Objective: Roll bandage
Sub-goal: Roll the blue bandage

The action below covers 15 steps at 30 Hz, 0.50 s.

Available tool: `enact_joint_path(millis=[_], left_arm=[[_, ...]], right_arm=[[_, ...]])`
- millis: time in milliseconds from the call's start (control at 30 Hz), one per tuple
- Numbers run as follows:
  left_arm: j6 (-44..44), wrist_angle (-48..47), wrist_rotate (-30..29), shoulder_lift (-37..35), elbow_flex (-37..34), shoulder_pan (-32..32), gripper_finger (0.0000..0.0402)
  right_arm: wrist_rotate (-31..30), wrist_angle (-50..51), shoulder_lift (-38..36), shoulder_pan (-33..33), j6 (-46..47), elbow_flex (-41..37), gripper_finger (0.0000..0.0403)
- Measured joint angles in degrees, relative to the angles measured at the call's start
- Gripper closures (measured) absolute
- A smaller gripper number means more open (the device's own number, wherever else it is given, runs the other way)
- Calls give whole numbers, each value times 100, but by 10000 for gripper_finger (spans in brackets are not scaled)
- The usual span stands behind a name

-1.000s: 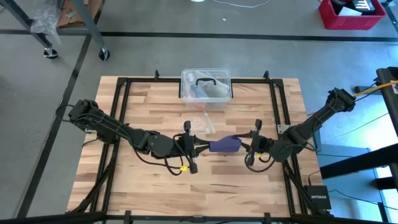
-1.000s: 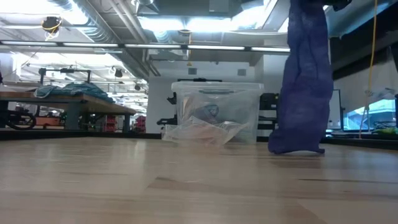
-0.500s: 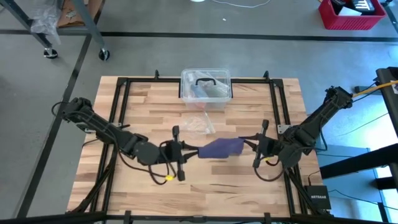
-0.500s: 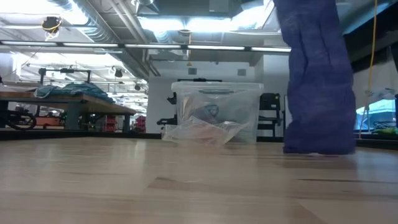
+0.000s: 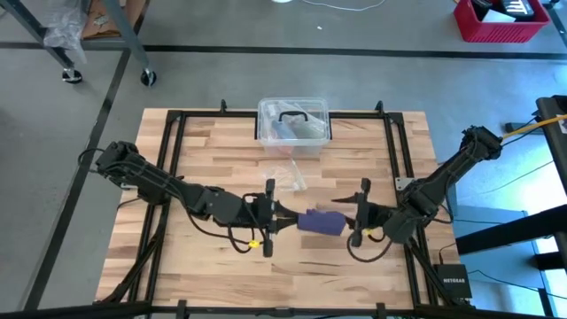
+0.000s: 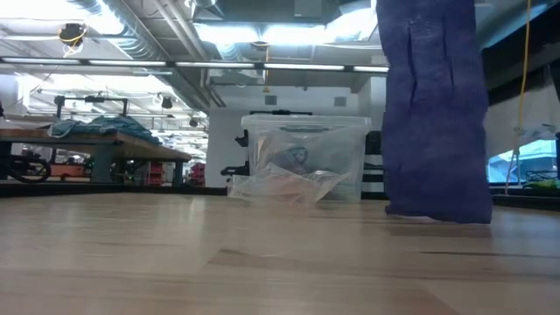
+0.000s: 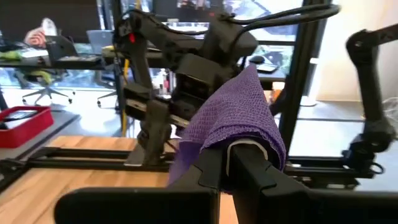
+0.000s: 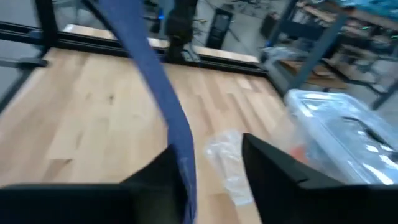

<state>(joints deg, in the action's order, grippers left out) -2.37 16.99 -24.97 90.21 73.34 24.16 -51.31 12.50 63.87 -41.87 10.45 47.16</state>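
The dark navy-purple bandage (image 5: 321, 222) is bunched between my two grippers above the table's middle, toward the near edge. In the low view it hangs (image 6: 433, 105) from above the picture, and its lower end (image 6: 437, 213) hangs just above the wood. My left gripper (image 5: 282, 217) is shut on the bandage (image 7: 239, 121) at its left end. My right gripper (image 5: 353, 221) stands at the bandage's right end with its fingers apart. In the right wrist view the strip (image 8: 158, 87) runs down between them, close along one finger. My left gripper pinches a bunched part of the bandage (image 7: 244, 138) between its two fingers (image 7: 249, 165), level, from the table's left. The fabric drapes over the fingertips in several layers and hangs down from there. My right gripper has the strip (image 8: 181, 158) against the inner side of one finger (image 8: 155, 171); I cannot tell whether it bears on it.
A clear plastic box with a black handle (image 5: 294, 120) stands at the table's far edge. A crinkled clear wrapper (image 5: 285, 175) lies just in front of it. The table's black frame rails (image 5: 168, 177) run along its left and right sides. Bare wood (image 5: 310, 275) lies near the front edge.
Both grippers drew apart, stretching the bandage a little, then came back together and went slightly toward the table's near edge. The bandage went with them and is bunched shorter now. Its hanging part has come toward the near edge, its lower end staying just above the wood.
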Motion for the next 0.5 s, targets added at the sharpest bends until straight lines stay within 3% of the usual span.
enact_joint_path(millis=[167, 300, 400, 500], left_arm=[[91, 21, -101, 0, -1, 8, 391], [129, 22, -206, 0, -2, -20, 391], [129, 33, -223, 0, -2, -26, 391], [129, 51, -220, -2, -2, -26, 391]], right_arm=[[600, 362, -138, -15, 23, 169, 191], [661, 385, -76, 105, 141, 115, 176], [364, 390, 64, 232, 129, -4, 199], [89, -52, 167, 225, -218, -120, 273]])
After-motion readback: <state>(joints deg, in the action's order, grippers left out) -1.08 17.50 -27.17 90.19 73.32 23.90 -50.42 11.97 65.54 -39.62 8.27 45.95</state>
